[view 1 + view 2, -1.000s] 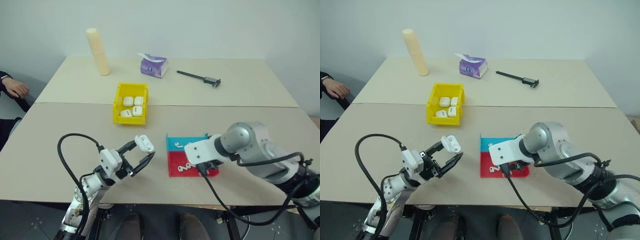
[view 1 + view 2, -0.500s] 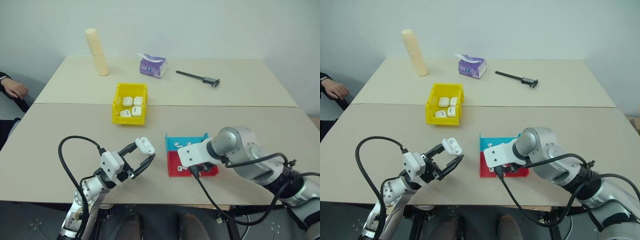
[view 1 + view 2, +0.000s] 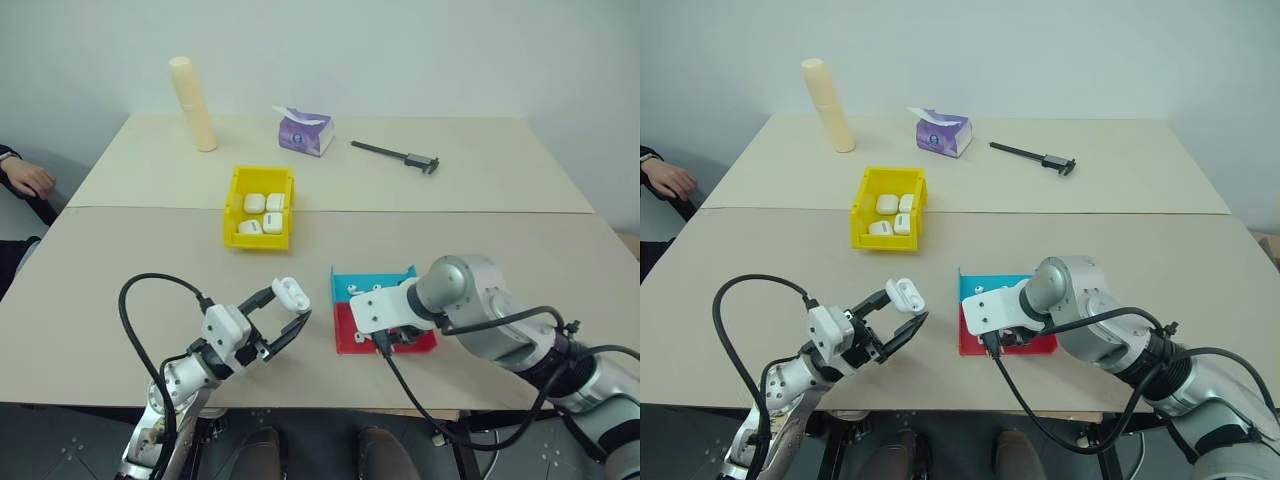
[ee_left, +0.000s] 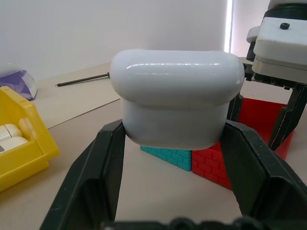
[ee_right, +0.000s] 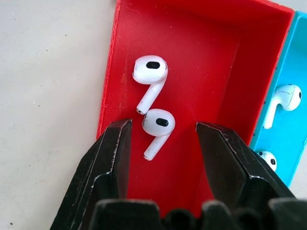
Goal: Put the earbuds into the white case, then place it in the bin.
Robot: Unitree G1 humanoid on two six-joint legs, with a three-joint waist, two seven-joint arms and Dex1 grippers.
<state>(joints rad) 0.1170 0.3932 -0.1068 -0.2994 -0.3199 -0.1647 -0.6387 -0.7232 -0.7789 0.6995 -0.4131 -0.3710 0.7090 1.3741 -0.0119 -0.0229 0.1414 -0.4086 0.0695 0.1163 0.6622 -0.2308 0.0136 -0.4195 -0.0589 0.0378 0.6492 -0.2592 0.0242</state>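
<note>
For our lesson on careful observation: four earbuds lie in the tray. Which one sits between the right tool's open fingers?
The earbud in the red half, nearer the right tool. Its red-half twin lies beyond; the other two are in the blue half.

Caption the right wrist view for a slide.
Open right gripper poised over two earbuds in the tray's red half.

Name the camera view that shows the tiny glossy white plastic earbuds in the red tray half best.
The right wrist view: both earbuds lie large and unblocked, the nearer one between the right end effector fingers. In the eye views the arm hides most of that red tray half.
</note>
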